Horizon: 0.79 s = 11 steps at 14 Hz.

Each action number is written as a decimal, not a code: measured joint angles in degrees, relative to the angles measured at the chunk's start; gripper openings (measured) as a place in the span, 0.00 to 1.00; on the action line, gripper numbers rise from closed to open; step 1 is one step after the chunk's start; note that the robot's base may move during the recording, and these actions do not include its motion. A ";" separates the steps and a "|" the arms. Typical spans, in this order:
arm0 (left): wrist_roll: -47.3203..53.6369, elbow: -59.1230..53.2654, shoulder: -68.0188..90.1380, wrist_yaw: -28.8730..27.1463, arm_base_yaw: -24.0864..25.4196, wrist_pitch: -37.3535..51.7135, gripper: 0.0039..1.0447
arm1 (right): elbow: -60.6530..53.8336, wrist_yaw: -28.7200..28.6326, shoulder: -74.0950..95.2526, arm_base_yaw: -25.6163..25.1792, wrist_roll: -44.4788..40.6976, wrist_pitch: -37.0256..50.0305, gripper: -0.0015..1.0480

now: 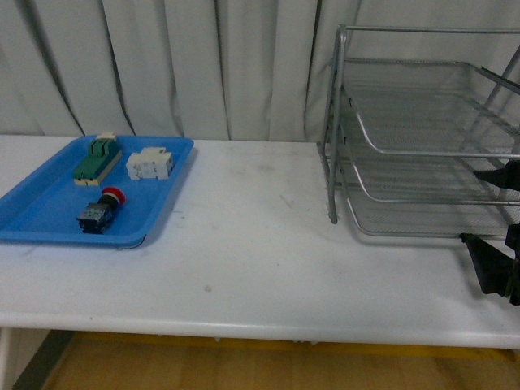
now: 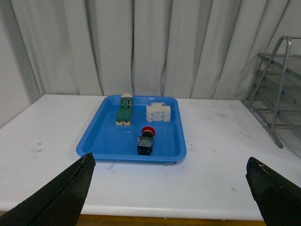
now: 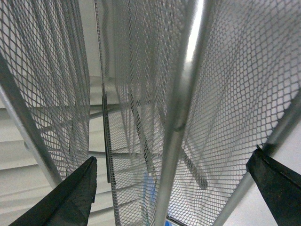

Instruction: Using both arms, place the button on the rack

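Jaws of the right gripper (image 1: 479, 207) stand apart and empty in the front view, at the right edge, close against the rack (image 1: 422, 130) with its 3 mesh tiers. The button (image 1: 101, 210) lies on its side in the blue tray (image 1: 41, 231), well apart from the rack, across the table (image 1: 260, 244).

From the left wrist view, the left gripper (image 2: 169, 160) is spread wide and holds nothing. It faces the button (image 2: 146, 140), which is not yet touched.

From the right wrist view, only the rack's mesh (image 3: 141, 94) shows close ahead of the parted fingers (image 3: 70, 197).

Judgement: the pick has not begun. The next move calls for the right gripper to close on the rack's front edge.
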 joint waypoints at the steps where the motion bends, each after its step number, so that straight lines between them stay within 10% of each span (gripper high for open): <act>1: 0.00 0.00 0.00 0.00 0.00 0.00 0.94 | 0.85 -0.04 0.26 0.00 -0.20 0.07 0.93; 7: 0.00 0.00 0.02 0.00 0.00 0.00 0.94 | 4.15 -0.68 1.40 0.00 -2.80 -0.33 0.11; 11: 0.00 0.00 0.00 0.00 0.00 0.00 0.94 | 1.18 -0.81 0.81 -0.07 0.61 0.57 0.03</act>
